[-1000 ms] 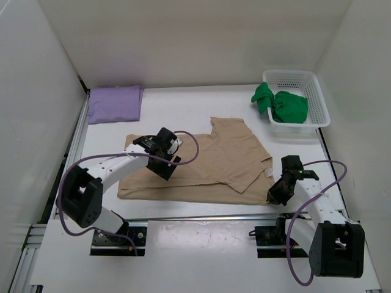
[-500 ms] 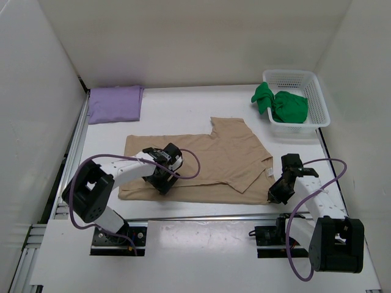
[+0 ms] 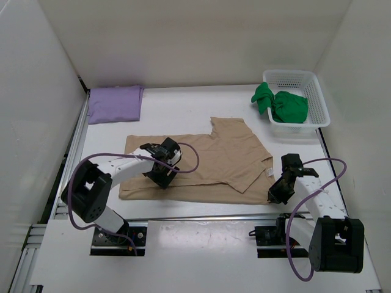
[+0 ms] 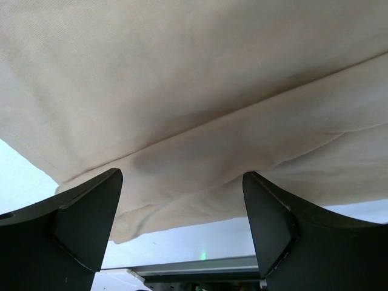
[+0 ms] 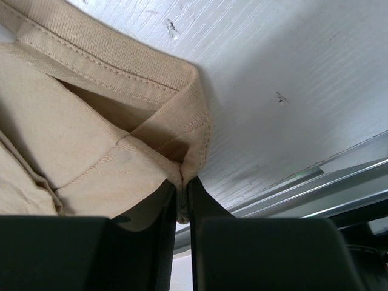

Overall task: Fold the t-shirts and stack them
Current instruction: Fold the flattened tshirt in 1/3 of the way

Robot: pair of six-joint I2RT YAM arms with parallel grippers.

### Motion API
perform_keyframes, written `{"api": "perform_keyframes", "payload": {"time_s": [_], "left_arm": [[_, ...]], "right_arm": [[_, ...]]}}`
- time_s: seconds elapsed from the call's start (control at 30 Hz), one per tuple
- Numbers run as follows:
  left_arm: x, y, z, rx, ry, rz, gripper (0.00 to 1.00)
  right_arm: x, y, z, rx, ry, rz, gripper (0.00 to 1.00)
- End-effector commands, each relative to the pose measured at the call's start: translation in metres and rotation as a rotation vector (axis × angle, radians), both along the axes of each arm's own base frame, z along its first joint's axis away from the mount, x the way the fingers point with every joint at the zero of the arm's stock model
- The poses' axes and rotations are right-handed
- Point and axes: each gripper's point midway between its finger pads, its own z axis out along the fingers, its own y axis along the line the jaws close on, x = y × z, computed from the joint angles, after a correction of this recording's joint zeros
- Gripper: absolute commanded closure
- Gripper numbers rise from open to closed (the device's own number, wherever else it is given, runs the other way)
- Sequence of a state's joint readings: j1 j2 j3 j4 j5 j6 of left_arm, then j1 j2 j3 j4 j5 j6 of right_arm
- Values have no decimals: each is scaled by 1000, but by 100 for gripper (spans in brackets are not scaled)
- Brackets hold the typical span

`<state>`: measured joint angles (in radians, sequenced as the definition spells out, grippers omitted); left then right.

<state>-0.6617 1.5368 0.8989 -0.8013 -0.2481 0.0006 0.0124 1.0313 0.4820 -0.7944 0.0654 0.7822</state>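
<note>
White panels wall in a white table (image 3: pixel 183 116). Seen close from the right wrist, its top has a fine brushed grain and a few dark scuffs. A metal rail (image 3: pixel 201 217) runs along the near edge.

A tan shirt (image 3: pixel 226 159) of soft, matte knit lies spread over the middle of the table, partly folded. Its near part makes a long flat band with a straight edge, and a squarish flap reaches toward the back. Shallow creases cross the cloth.

The left gripper (image 3: pixel 160 174) is low over the left part of this shirt. Its jaws stand wide apart, a dark wedge-shaped finger on each side. Smooth cloth and a soft fold line run beneath them, and nothing is pinched. Whether the tips touch the fabric cannot be told.

The right gripper (image 3: pixel 275 196) is at the shirt's near right corner. Its jaws are closed to a thin slit on the curled hem, which shows a thick rolled edge and two rows of stitching in the wrist view. The cloth bunches up into the pinch.

A purple shirt (image 3: pixel 115 104) lies flat at the far left corner, folded into a neat rectangle with crisp edges. At the far right stands a rectangular white plastic basket (image 3: pixel 317 97) with mesh walls. A bright green shirt (image 3: pixel 284 105) sits in it as a crumpled lump, one part spilling over the left rim
</note>
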Motion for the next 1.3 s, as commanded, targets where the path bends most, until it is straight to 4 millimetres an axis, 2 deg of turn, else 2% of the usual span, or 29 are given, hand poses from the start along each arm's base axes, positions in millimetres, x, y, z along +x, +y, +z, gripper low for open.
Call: {"api": "perform_keyframes", "payload": {"time_s": [0.0,0.07,0.1,0.17,0.23,0.33,0.43,0.53,0.6,0.8,1.17,1.27], "left_arm": [[1,-16,22,-95,-8,-12,8],[4,-16,24,-108,-10,-2,8],[11,-16,24,-115,-6,19,8],[12,-15,24,-116,7,27,8],[14,-7,18,-74,12,43,8],[14,-4,13,-68,19,53,8],[5,-3,12,-69,59,50,8],[-1,-9,12,-72,75,25,8],[1,-7,12,-64,68,27,8],[3,1,-5,8,84,36,8],[22,0,-2,16,50,60,8],[39,4,8,5,-2,97,8]], "right_arm": [[1,-6,1,-29,-5,-4,87],[1,-6,1,-29,-5,-4,87],[1,-6,1,-29,-5,-4,87],[1,-6,1,-29,-5,-4,87],[1,-6,1,-29,-5,-4,87],[1,-6,1,-29,-5,-4,87],[1,-6,1,-29,-5,-4,87],[1,-6,1,-29,-5,-4,87],[1,-6,1,-29,-5,-4,87],[1,-7,1,-30,-5,-4,87],[1,-7,1,-30,-5,-4,87],[1,-7,1,-30,-5,-4,87]]}}
